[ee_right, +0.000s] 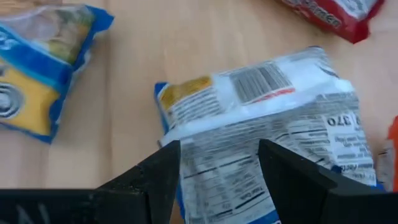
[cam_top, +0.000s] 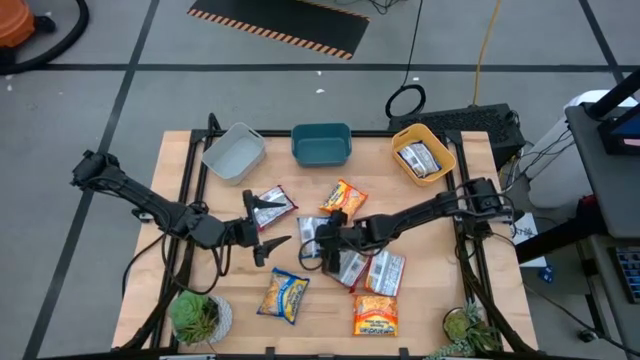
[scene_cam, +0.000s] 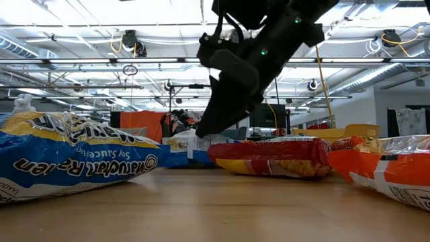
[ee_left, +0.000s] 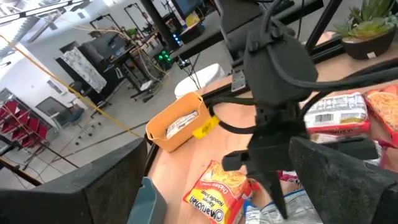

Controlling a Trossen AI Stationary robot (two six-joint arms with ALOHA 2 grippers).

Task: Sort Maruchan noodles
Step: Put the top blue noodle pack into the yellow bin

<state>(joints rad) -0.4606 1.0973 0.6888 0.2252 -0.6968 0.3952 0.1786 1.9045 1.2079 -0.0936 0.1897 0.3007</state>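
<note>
Right gripper (cam_top: 322, 243): mid-table, fingers spread, straddling a silver-white flat plastic ramen packet (ee_right: 261, 130) lying back-side up.
Left gripper (cam_top: 262, 222): fingers spread, holding nothing, beside it.
Yellow plastic tub (cam_top: 423, 155): contains one packet.

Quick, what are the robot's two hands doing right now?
Left gripper: open, holding nothing.
Right gripper: open, over a noodle packet.
</note>
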